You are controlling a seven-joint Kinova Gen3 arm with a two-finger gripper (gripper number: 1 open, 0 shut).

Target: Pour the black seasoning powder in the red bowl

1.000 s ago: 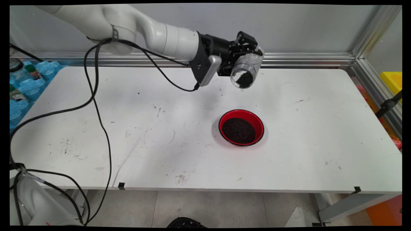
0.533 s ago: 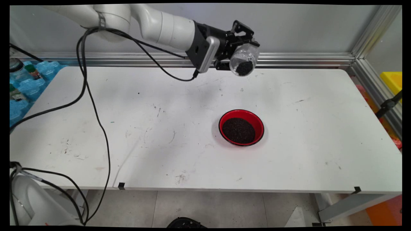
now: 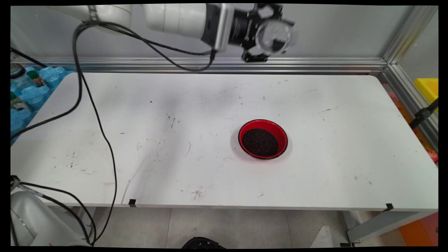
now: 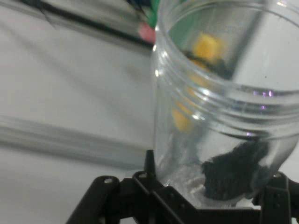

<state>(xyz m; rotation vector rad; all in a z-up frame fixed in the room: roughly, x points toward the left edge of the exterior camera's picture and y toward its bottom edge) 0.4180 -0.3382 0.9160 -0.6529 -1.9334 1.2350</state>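
I had the black two-finger gripper [image 3: 267, 33] raised high above the far edge of the white table [image 3: 350, 140], in front of the wall, and it was clamped on a clear plastic jar with a threaded neck [image 3: 276, 32]. In the main view the jar lay roughly on its side. In the hand view the jar [image 4: 224, 116] sat between the gripper's [image 4: 205, 196] fingers [image 4: 149, 172], and a small clump of dark granules [image 4: 233, 175] rested against its lower wall near the base, so I judged the tilt was shallow enough to keep that remainder inside.

A red round bowl with a black rim [image 3: 263, 138] stood on the table right of the middle, about midway between the far and near edges, well apart from the jar and lower down. It held a flat mound of the same dark granular stuff [image 3: 260, 142]. Black cables [image 3: 94, 115] hung from the arm over the table's left side and past its near edge.
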